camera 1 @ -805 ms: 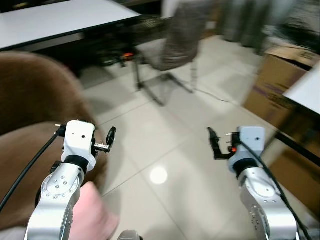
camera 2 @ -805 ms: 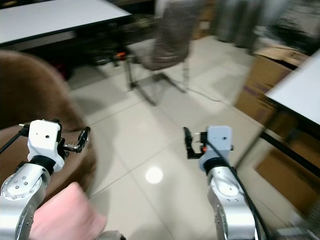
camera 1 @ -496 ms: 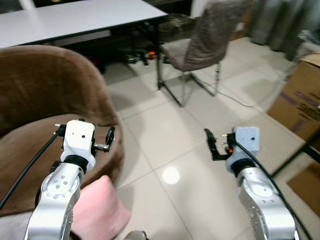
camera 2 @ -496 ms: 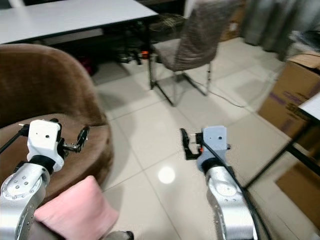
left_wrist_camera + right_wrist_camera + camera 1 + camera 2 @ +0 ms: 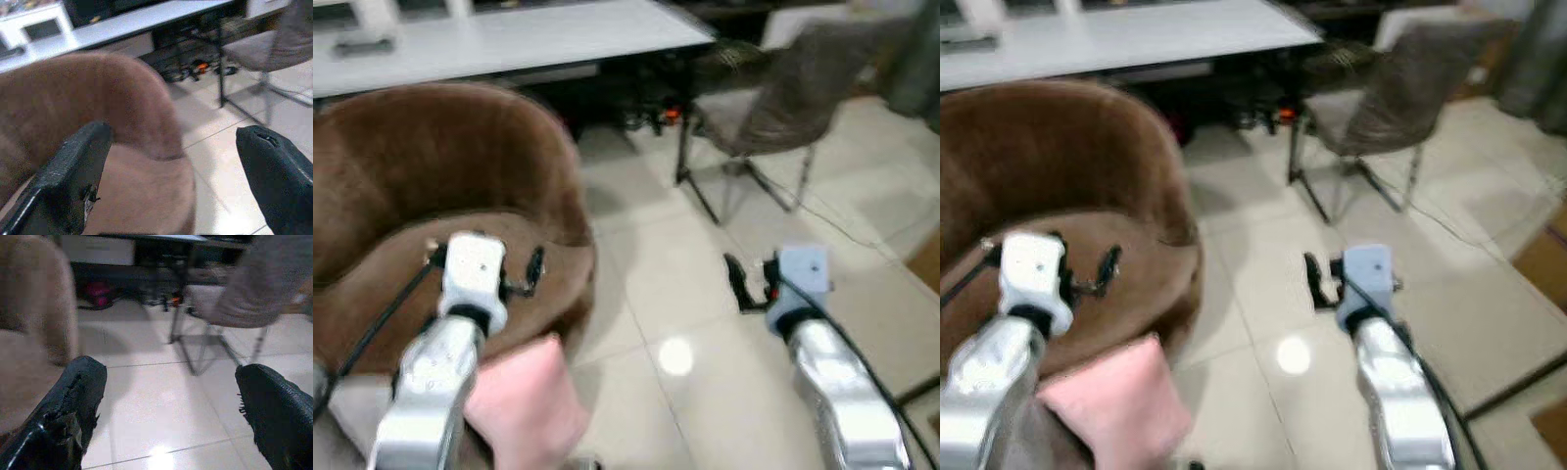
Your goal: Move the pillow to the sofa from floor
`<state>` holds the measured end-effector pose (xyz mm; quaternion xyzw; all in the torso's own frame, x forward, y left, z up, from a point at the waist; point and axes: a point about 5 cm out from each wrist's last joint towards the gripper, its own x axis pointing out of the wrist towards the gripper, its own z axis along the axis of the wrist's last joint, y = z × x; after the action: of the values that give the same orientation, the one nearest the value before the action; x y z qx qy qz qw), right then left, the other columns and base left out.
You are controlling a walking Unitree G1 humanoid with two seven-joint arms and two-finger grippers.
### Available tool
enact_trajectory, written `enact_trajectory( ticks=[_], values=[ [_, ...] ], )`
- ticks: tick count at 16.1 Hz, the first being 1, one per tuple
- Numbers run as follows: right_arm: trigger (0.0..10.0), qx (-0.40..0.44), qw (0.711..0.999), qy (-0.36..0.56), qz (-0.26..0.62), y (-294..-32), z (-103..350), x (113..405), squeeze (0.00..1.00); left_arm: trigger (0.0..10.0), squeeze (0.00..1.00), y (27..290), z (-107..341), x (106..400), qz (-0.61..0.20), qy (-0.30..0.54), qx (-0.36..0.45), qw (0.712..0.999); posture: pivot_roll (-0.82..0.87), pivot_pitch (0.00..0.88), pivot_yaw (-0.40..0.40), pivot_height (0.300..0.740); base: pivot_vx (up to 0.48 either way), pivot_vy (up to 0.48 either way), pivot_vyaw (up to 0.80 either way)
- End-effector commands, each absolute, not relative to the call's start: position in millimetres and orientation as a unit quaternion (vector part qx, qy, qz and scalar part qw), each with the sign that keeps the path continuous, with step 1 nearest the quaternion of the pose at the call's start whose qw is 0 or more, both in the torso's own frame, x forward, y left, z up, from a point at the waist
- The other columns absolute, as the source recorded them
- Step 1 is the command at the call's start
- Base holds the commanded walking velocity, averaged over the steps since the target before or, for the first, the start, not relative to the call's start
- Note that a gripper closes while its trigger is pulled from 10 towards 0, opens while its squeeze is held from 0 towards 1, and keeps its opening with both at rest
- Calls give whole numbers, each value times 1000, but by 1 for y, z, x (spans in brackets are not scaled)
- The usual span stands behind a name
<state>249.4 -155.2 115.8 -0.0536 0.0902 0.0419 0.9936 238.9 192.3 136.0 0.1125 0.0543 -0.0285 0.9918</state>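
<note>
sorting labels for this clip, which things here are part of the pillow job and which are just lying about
Part of the job:
pink pillow, low by the sofa's front
brown sofa
left end effector, open, over the sofa seat
right end effector, open, over the floor

Just lying about:
grey chair
white table
tiled floor

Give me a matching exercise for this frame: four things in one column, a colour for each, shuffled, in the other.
Things:
1. pillow
2. sofa
3. table top
4. chair

Colours:
A. white
B. grey
C. pink
D. brown

Pairs: 1-C, 2-D, 3-A, 4-B
</note>
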Motion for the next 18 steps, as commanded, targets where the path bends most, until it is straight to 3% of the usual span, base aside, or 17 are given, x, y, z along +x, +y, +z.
enact_trajectory(
  ticks=[1, 12, 15, 16, 18],
  values=[
    [10000, -52, 993, 100, 46, -156, 114, 250, 1000, 10000, 773, 191, 138, 240, -24, 49, 118, 992, 45, 0, -12, 740, 0, 0, 800],
    [10000, 12, 997, 60, 36, -154, 126, 256, 1000, 10000, 714, 188, 141, 243, -26, 37, 130, 990, 41, 0, -10, 740, 0, 0, 800],
    [10000, -13, 997, 70, 17, -156, 120, 255, 1000, 10000, 722, 189, 142, 243, -20, 35, 133, 990, 47, 0, -13, 740, 0, -402, 800],
    [10000, 17, 997, 68, 9, -156, 119, 256, 1000, 10000, 714, 190, 142, 243, -19, 36, 133, 990, 47, 0, -12, 740, 0, -480, 800],
    [10000, 9, 998, 68, 10, -157, 119, 256, 1000, 10000, 659, 191, 142, 243, -16, 32, 117, 993, 45, 0, -13, 740, 0, 0, 800]
  ],
)
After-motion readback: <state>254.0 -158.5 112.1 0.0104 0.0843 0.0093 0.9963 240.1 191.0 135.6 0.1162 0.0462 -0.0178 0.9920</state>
